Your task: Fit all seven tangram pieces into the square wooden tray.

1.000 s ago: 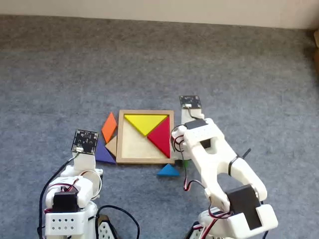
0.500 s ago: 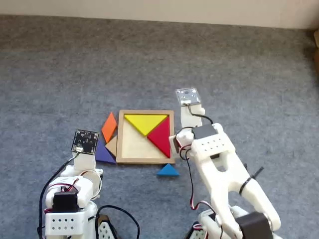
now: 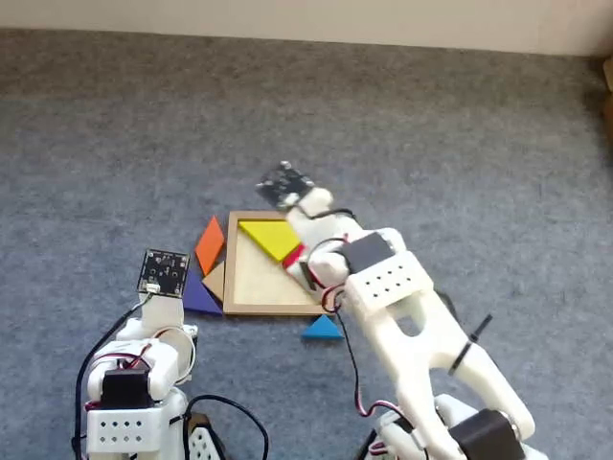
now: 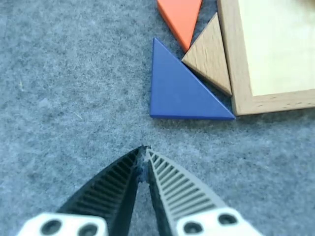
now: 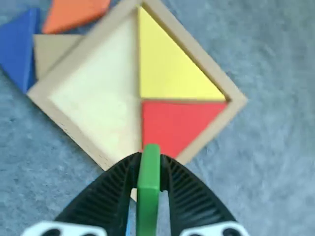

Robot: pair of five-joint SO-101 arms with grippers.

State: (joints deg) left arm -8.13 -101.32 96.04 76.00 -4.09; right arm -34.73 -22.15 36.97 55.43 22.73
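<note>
Your right tool (image 5: 147,156) is clamped on a green piece (image 5: 148,194), held on edge between its jaws. Just ahead of its tips lies the square wooden tray (image 5: 98,98), with the red triangle (image 5: 172,123) nearest and the yellow triangle (image 5: 167,69) beyond. Your left tool (image 4: 143,157) is pressed together on nothing. The blue triangle (image 4: 179,93) lies just ahead of it, beside the tray.

Seven tangram pieces (image 3: 276,237), one square wooden tray (image 3: 229,268) and two arms (image 3: 407,321) are in sight.
</note>
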